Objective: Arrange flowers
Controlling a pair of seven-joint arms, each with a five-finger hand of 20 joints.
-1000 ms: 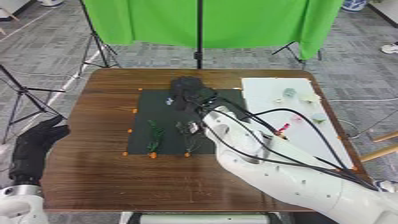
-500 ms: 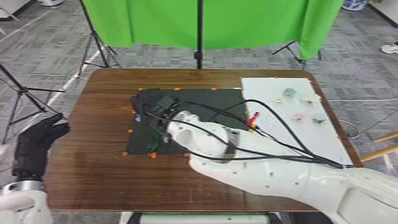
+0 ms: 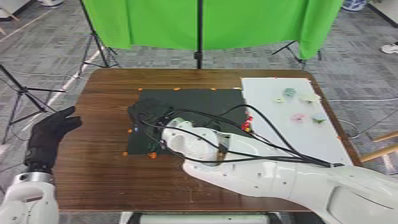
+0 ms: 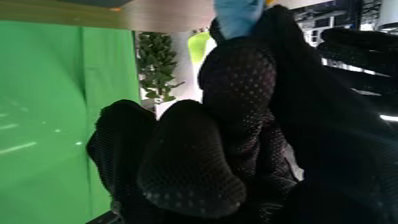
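My right hand (image 3: 149, 112) is over the left part of the black mat (image 3: 202, 98) in the head view. In the right wrist view my right hand (image 4: 253, 85) has its fingers curled, and a light-blue flower piece (image 4: 234, 16) is pinched at its fingertips. My left hand (image 3: 51, 134) is off the table's left edge, its fingers loosely extended; the wrist view also has my left hand (image 4: 360, 55) farther off. On the white board lie a blue-green flower (image 3: 290, 92), a pink flower (image 3: 298, 117) and a pale flower (image 3: 308, 99). The right arm covers the mat's lower part.
A red piece (image 3: 247, 124) is beside the right arm, at the white board's (image 3: 306, 139) left edge. Black cables loop above the arm. Orange marks (image 3: 153, 155) line the mat. Behind the brown table (image 3: 115, 175) stands a green curtain (image 3: 155, 25).
My right hand has moved left across the mat from its back middle, and its arm has swung left too. My left hand has shifted slightly toward the table and forward.
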